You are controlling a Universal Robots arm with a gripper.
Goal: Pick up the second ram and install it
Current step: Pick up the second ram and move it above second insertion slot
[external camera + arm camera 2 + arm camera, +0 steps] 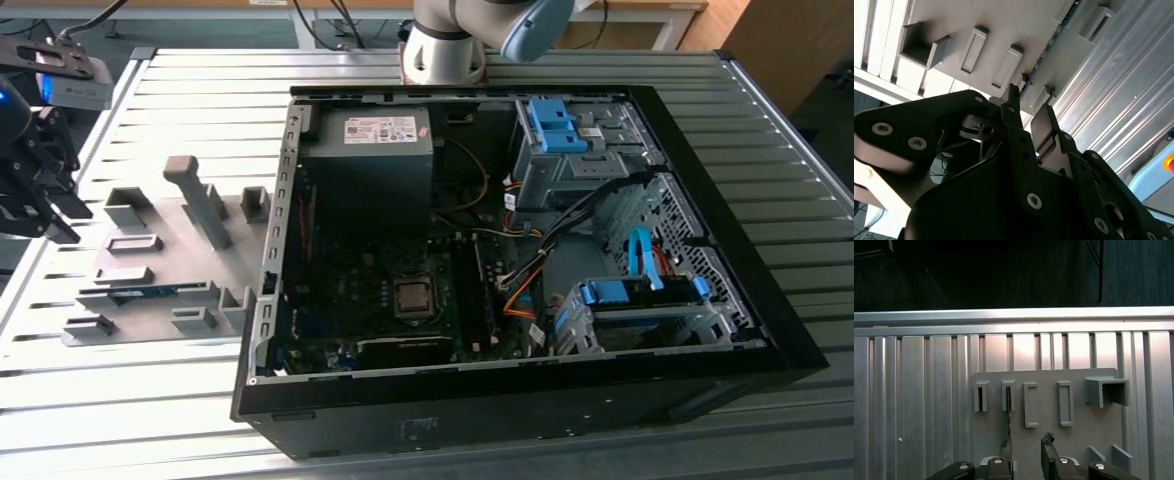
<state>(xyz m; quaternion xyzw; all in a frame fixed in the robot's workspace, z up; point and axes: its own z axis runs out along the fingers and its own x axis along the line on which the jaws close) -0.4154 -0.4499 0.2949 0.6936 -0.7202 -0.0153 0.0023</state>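
A grey fixture plate (174,225) is laid on the slatted metal table (160,400), and several grey holder blocks (200,200) are carried on it. The second ram (144,292) is seated in a low holder on this plate, at the side of the plate towards the bottom of the exterior view. In both wrist views it is seen edge-on as a thin dark strip (1008,412) (1046,50) running across the plate. The gripper (1027,439) is held over the plate, at its edge on the exterior view's left. Its fingers (1049,452) are spread apart, and nothing is gripped between them. An opened computer case (534,400) is set just beside the plate, on the exterior view's right.
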